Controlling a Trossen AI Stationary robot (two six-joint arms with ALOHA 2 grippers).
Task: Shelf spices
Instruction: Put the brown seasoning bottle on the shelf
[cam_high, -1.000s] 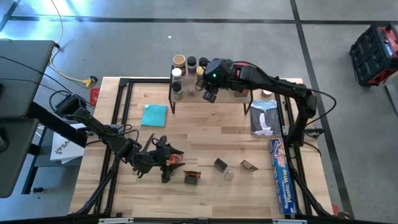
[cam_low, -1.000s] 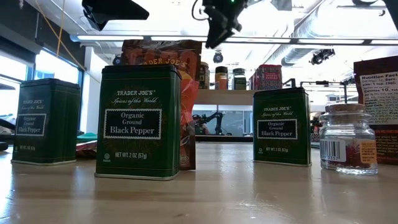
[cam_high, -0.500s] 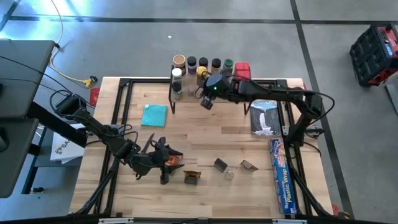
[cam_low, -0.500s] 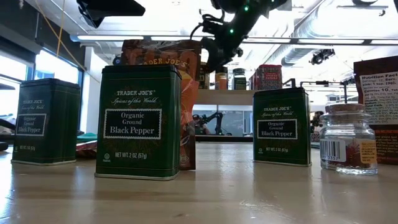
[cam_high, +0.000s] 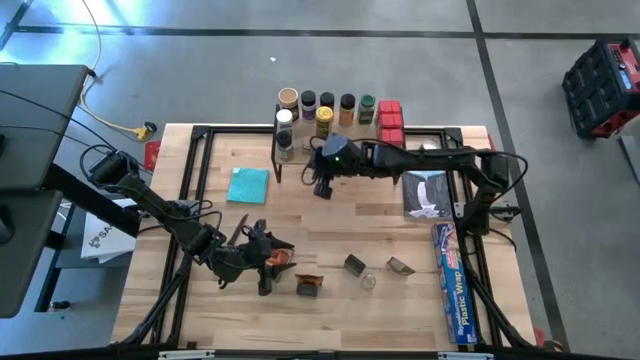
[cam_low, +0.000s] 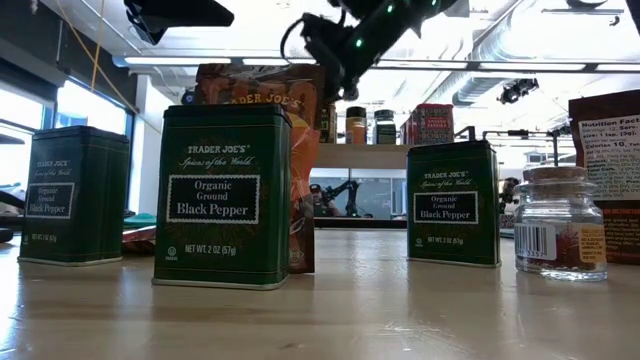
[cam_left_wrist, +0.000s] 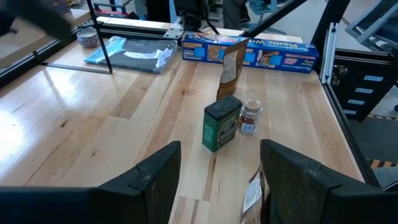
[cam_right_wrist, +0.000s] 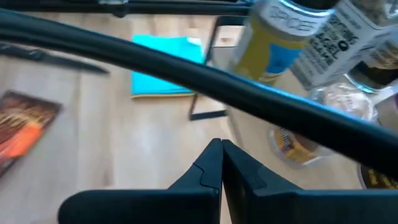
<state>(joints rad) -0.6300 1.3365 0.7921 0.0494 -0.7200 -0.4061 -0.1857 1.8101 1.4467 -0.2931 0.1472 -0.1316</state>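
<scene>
Hovering just in front of the shelf (cam_high: 340, 140) near the table's (cam_high: 320, 215) far edge, our right end effector (cam_high: 322, 186) has its fingers pressed together and carries nothing, as the right wrist view shows the two dark tips meeting with bare wood beneath them. On the shelf we see a row of spices (cam_high: 324, 120): round jars with tan, black, yellow and green lids toward its left and middle, and red boxes (cam_high: 390, 117) at its right end. Our left end effector (cam_high: 262, 262) is raised well above the tabletop by the table's near left part, its fingers held apart; in the left wrist view the gap between them frames open tabletop, and we cannot tell whether the orange packet (cam_high: 281, 258) just beside it is touched. Near the table's front edge lie more spices: a dark tin (cam_high: 308, 286), another green tin (cam_left_wrist: 221, 122) standing upright with a small glass jar (cam_left_wrist: 249, 116) just beside it, and a brown packet (cam_left_wrist: 231, 60) behind them. A teal cloth (cam_high: 248, 185) lies on the left part of the table, between the shelf and the left arm, and a long blue plastic-wrap box (cam_high: 451, 280) runs along the right edge, with a pale bag (cam_high: 427, 193) beyond it
</scene>
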